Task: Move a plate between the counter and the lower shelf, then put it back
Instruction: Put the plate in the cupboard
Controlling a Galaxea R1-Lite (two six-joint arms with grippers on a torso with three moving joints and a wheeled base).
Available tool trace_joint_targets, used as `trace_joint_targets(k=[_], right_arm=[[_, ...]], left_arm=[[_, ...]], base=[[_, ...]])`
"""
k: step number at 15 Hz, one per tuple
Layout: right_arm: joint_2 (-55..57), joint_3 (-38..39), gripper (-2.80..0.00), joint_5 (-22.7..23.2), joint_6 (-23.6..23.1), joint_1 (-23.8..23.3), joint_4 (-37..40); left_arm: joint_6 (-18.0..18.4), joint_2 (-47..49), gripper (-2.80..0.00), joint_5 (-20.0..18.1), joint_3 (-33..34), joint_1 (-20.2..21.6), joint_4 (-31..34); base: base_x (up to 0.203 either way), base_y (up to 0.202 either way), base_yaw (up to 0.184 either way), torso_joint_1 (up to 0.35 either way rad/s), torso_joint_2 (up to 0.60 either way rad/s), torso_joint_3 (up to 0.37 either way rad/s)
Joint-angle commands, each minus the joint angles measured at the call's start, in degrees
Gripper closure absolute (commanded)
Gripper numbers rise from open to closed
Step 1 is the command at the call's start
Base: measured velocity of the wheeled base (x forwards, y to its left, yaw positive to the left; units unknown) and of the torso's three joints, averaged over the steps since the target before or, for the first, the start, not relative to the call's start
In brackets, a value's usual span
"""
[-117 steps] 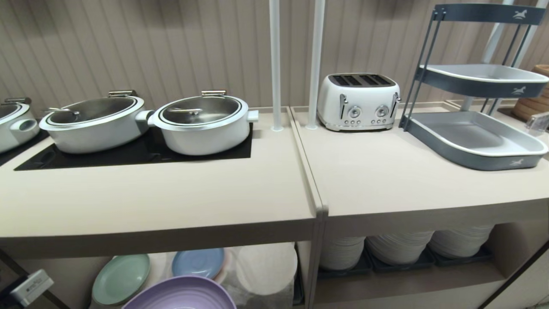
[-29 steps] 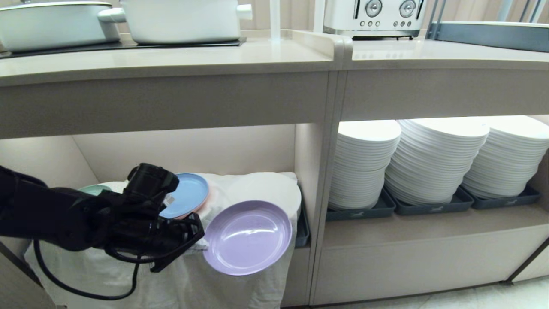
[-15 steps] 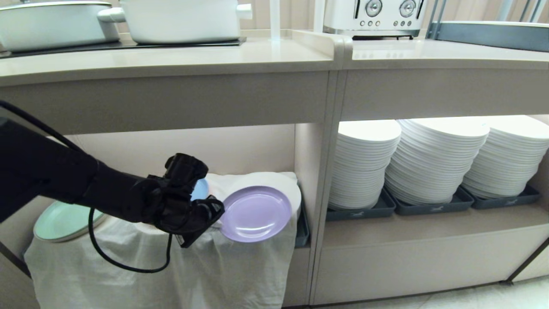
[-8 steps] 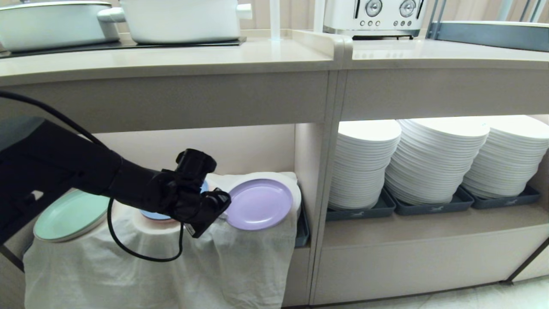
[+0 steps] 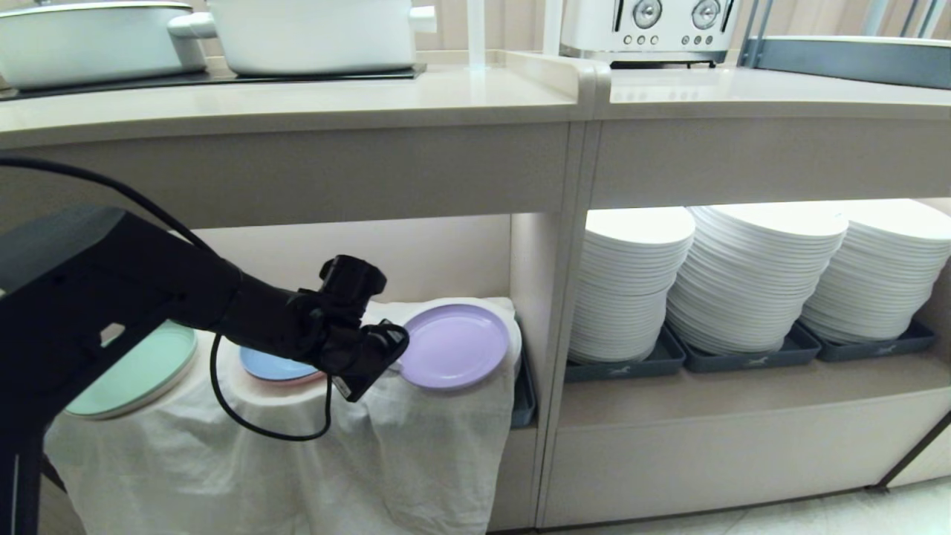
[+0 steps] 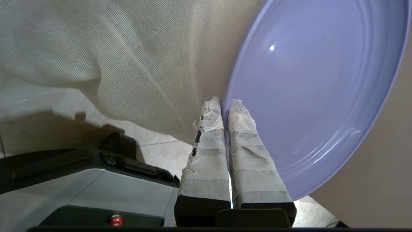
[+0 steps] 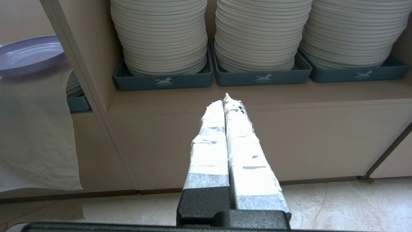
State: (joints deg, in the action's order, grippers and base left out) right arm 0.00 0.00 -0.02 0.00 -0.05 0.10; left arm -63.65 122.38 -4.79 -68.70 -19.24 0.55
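Under the bench (image 5: 297,96), the lower shelf (image 5: 416,245) holds cloth-draped stacks (image 5: 416,446). The plate (image 5: 455,346) sits nearly flat over the stack at the shelf's right end, beside the divider wall. The left claw (image 5: 392,346) pinches the plate's rim on the side nearer the shelf's middle. The right claw (image 7: 227,102), closed and empty, hangs in front of the neighbouring compartment, farther off.

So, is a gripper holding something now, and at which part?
Yes. The left gripper pinches the plate at its rim, on the edge nearest the arm. The right gripper is shut and holds nothing.
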Motion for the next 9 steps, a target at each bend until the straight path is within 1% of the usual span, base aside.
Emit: trace_joint_targets(k=[1, 9], right_arm=[[0.0, 0.0, 0.0, 0.02, 0.0, -0.02, -0.01], [0.0, 0.0, 0.0, 0.0, 0.0, 0.03, -0.01]], left_arm=[[-0.34, 0.85, 0.0, 0.06, -0.82, -0.02, -0.02], [-0.16, 2.54, 0.0, 1.48, -4.53, -0.64, 0.07]], base=[[0.0, 0.0, 0.0, 0.0, 0.0, 0.0], [0.0, 0.0, 0.0, 0.0, 0.0, 0.0]])
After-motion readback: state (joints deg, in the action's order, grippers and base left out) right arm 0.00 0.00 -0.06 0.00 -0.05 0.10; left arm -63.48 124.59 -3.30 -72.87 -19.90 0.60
